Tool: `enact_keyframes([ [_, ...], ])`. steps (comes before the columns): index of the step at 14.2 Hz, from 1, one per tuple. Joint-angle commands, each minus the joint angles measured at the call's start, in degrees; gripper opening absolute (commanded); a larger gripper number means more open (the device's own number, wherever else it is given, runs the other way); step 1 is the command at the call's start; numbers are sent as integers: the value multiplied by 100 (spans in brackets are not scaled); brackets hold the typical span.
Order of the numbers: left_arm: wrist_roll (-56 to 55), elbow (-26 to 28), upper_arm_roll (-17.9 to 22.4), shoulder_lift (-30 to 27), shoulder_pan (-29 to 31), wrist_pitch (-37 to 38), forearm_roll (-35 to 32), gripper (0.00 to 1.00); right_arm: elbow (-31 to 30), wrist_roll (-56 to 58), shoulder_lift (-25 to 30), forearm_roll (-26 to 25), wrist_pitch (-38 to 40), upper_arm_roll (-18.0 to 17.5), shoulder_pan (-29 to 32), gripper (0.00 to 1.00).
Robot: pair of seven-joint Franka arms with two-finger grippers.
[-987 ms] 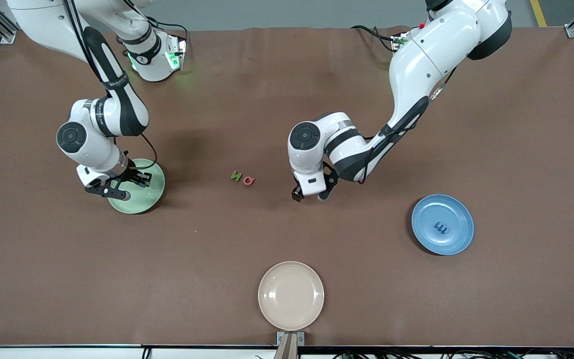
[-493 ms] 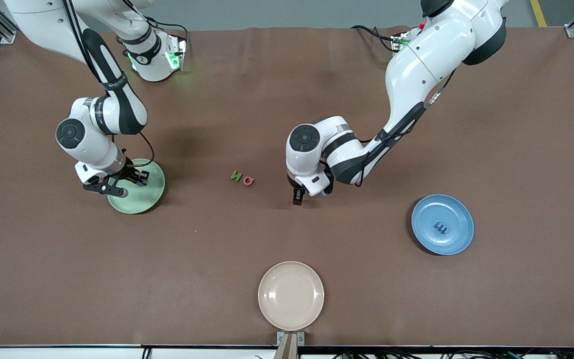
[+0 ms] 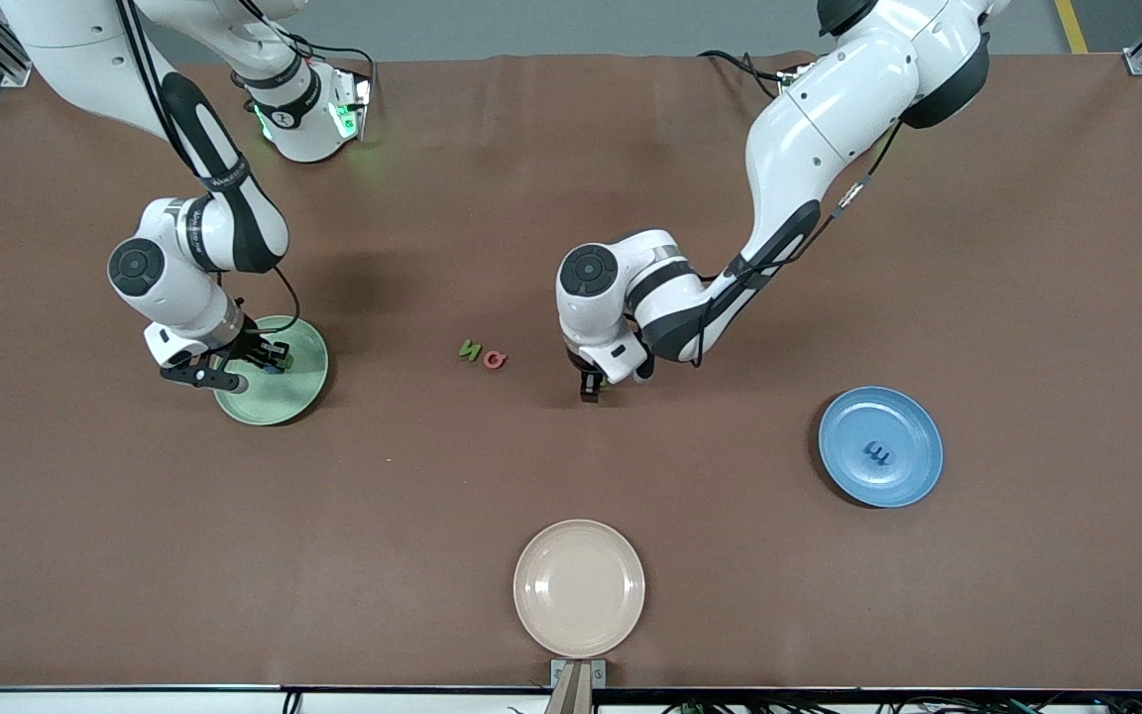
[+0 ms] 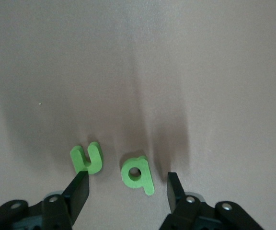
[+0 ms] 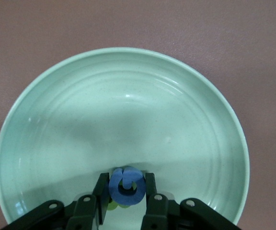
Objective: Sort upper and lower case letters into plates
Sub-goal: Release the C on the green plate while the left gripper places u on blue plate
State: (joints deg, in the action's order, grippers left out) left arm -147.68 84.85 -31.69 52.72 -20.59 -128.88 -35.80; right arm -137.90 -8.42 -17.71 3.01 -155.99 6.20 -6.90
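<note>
1. The right gripper (image 5: 127,194) is held low over the mint green plate (image 3: 284,392), which lies toward the right arm's end of the table.
2. A blue letter (image 5: 126,185) is clamped between the right gripper's closed fingers (image 5: 101,191), just above the plate's inner surface; which letter it is cannot be told. A small yellow-green piece shows just beneath it.
3. The left gripper (image 4: 128,189) is lowered to the brown table (image 3: 432,516) near the middle, with its fingers (image 4: 79,188) parted on either side of a green letter "q" (image 4: 138,173).
4. Neither finger is seen to press on that letter; one finger touches or overlaps the edge of a green letter "u" (image 4: 86,158) lying just beside the "q".
5. A green "N" (image 3: 470,349) and a red "G" (image 3: 495,359) lie side by side on the table, between the two grippers.
6. The sky blue plate (image 3: 903,476) is set toward the left arm's end of the table, with a dark blue letter "m" (image 3: 876,453) lying in it.
7. A cream-beige plate (image 3: 579,587) is placed nearest the front camera, at the table's edge.
</note>
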Motion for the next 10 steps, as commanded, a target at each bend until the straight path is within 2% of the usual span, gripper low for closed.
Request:
enact_keyframes([
  [1, -130, -188, 84, 71, -94, -58, 64, 73, -123, 34, 66, -63, -98, -84, 101, 0],
  [10, -95, -399, 93, 274, -85, -163, 55, 67, -26, -63, 102, -46, 342, -93, 84, 0],
])
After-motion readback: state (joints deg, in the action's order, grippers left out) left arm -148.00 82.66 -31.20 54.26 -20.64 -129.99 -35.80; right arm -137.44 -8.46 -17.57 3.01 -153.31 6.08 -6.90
